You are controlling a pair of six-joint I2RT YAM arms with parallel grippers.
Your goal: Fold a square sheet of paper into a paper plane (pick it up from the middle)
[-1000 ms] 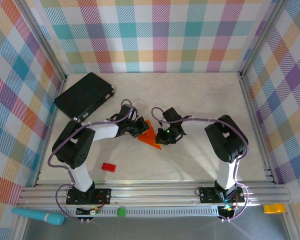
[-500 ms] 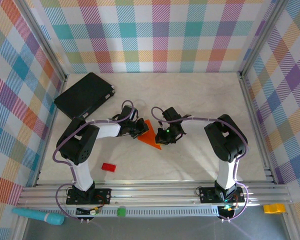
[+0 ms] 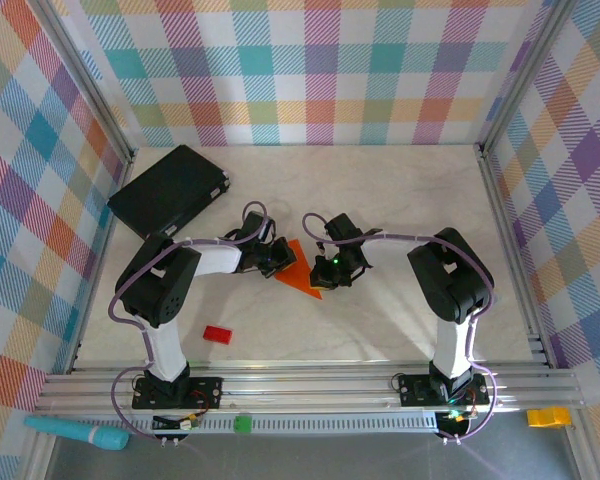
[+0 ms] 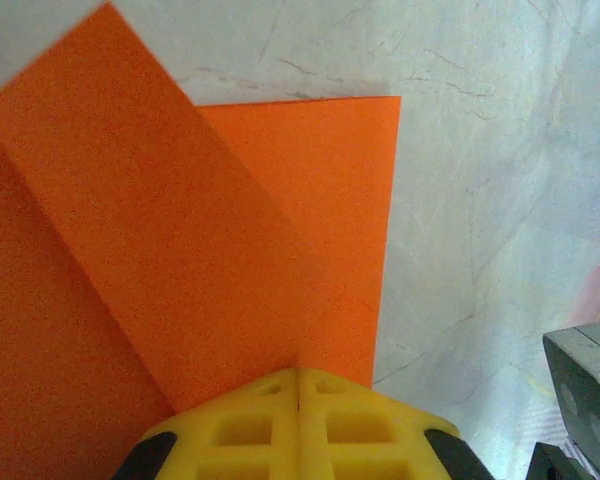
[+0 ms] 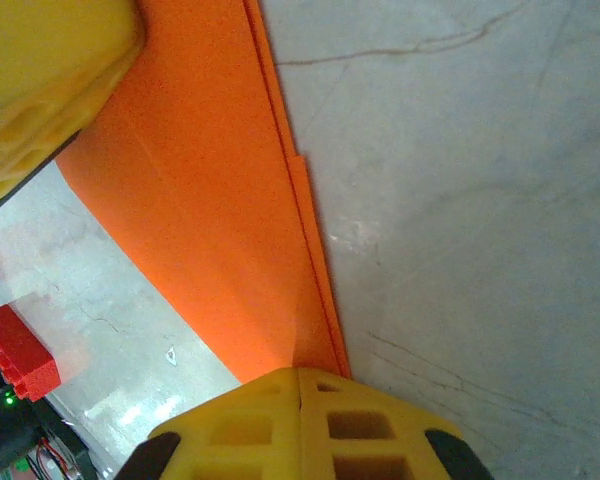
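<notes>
Nearest to me, on the tabletop [image 3: 400, 320] in front of the left arm's base, a small red block [image 3: 217, 334] is lying alone, well apart from the work. A little farther, in the middle, both arms are bending inward and their end effectors are meeting over the orange sheet of paper [image 3: 300, 278]. The sheet is lying between them, already folded into a pointed, triangle-like shape with angled edges.

The left end effector [image 4: 298, 385] is keeping its yellow fingers pressed together with no gap. Its tip is touching the paper where a slanted crease and an overlapping flap are running into it. The right end effector [image 5: 300, 385] is closed in the same way, and its tip is sitting on the narrow end of the sheet, beside the layered long edge. From these close views I cannot tell well if the fingers are pinching the paper or only pressing on it.

Farther, at the far left corner, a black flat case [image 3: 170, 190] is resting near the checkered wall [image 3: 310, 70].
</notes>
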